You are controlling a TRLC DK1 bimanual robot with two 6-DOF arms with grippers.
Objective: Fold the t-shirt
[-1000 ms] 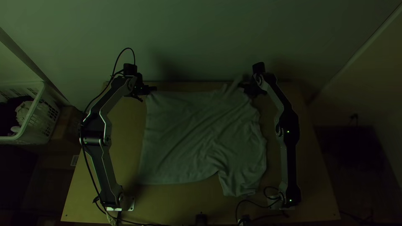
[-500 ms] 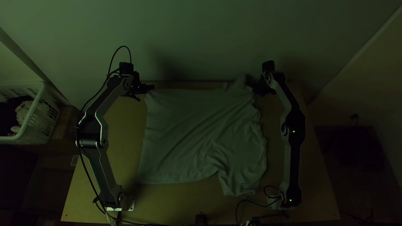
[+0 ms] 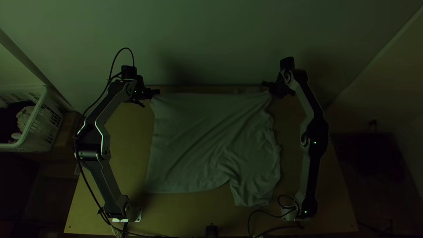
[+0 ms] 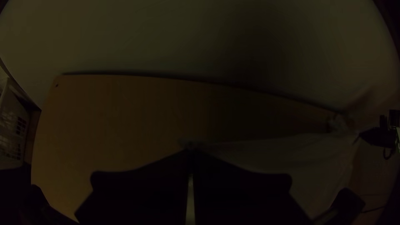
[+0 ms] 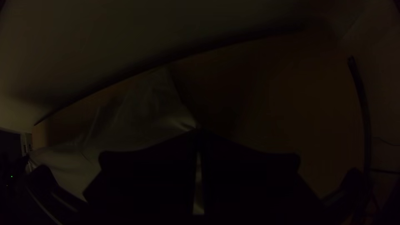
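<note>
With our left gripper (image 3: 155,92) we pinched a far corner of the t-shirt (image 3: 207,141), its two black fingers nearly together over the cloth; with our right gripper (image 3: 266,84) we had the other far corner nipped the same way, the fabric drawn to a point at the tips. Both grippers pointed inward, facing one another across the shirt's far edge. Behind them, our left arm (image 3: 102,132) bowed outward at the elbow, its forearm slanting back in; our right arm (image 3: 314,132) rose steeply from its base, then leaned inward to the wrist. Between the arms the shirt lay spread and wrinkled on the wooden table (image 3: 132,154), one short part jutting toward the near edge. Beyond the table, on the left, stood a white basket (image 3: 37,119) holding cloth.
</note>
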